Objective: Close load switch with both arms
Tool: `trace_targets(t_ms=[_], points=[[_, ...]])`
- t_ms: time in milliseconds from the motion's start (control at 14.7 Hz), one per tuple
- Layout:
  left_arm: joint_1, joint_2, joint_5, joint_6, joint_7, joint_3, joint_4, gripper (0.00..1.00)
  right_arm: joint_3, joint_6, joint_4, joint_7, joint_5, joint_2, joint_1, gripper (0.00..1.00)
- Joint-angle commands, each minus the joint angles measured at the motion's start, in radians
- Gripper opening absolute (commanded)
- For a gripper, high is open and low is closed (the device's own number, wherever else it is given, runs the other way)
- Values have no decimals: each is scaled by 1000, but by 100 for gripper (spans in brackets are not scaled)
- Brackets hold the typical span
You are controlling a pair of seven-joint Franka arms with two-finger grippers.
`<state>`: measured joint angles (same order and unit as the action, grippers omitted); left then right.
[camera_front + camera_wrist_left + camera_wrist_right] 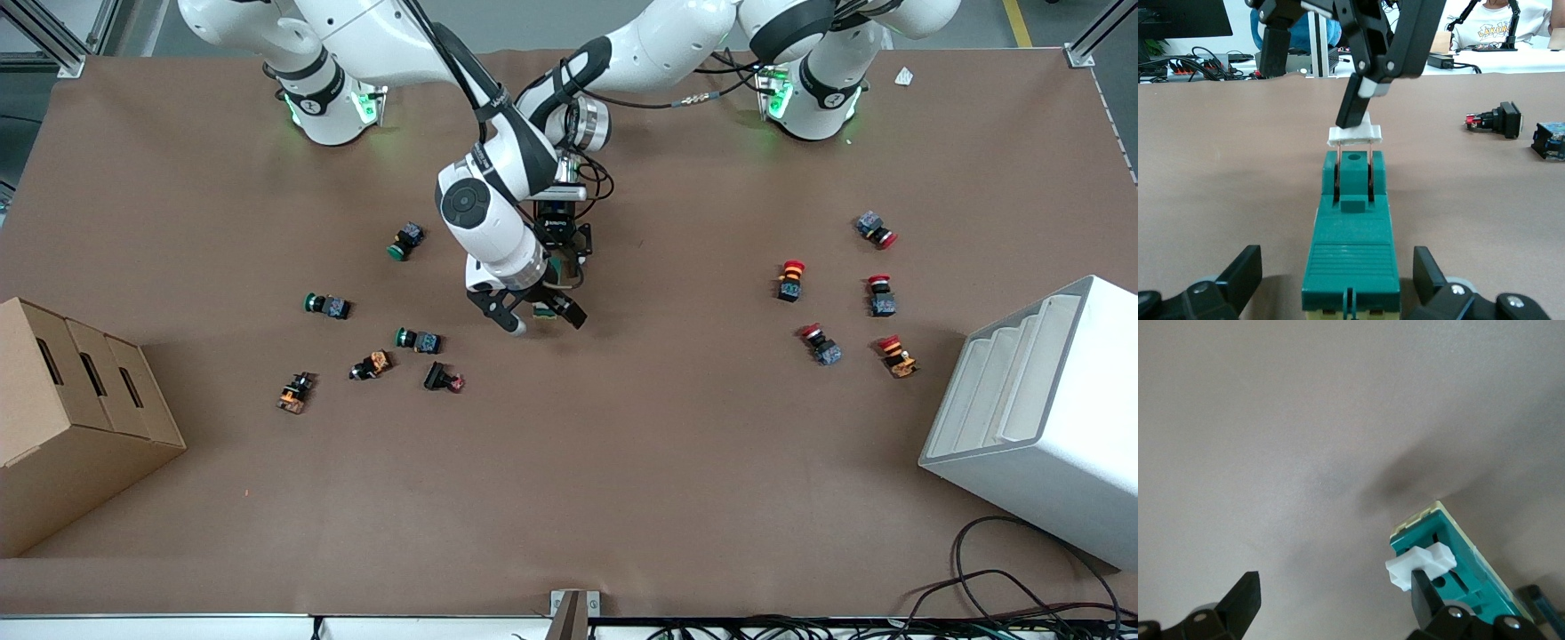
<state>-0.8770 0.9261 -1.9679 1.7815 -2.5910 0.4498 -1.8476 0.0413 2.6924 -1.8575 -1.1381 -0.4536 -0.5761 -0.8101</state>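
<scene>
Our right gripper [540, 317], fingers spread, touches one fingertip [1353, 110] to the white lever [1353, 135] — not yet down; left gripper [1338, 283], jaws apart, straddles the load switch [1351, 247].

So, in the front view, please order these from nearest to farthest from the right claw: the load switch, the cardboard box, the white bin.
1. Load switch: at the right claw, table middle.
2. Cardboard box: right arm's end.
3. White bin: left arm's end.
</scene>
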Motion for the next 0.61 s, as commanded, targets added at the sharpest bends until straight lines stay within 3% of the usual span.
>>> trace_targets(t_ms=[0, 271, 543], points=[[-2, 14, -23, -5, -3, -2, 16, 100, -4, 9, 24, 34, 1, -34, 18, 100], [-2, 13, -25, -5, -3, -2, 16, 100, -3, 14, 76, 35, 3, -97, 23, 100], [-4, 13, -25, -5, -4, -2, 16, 100, -3, 0, 84, 60, 1, -90, 55, 100]])
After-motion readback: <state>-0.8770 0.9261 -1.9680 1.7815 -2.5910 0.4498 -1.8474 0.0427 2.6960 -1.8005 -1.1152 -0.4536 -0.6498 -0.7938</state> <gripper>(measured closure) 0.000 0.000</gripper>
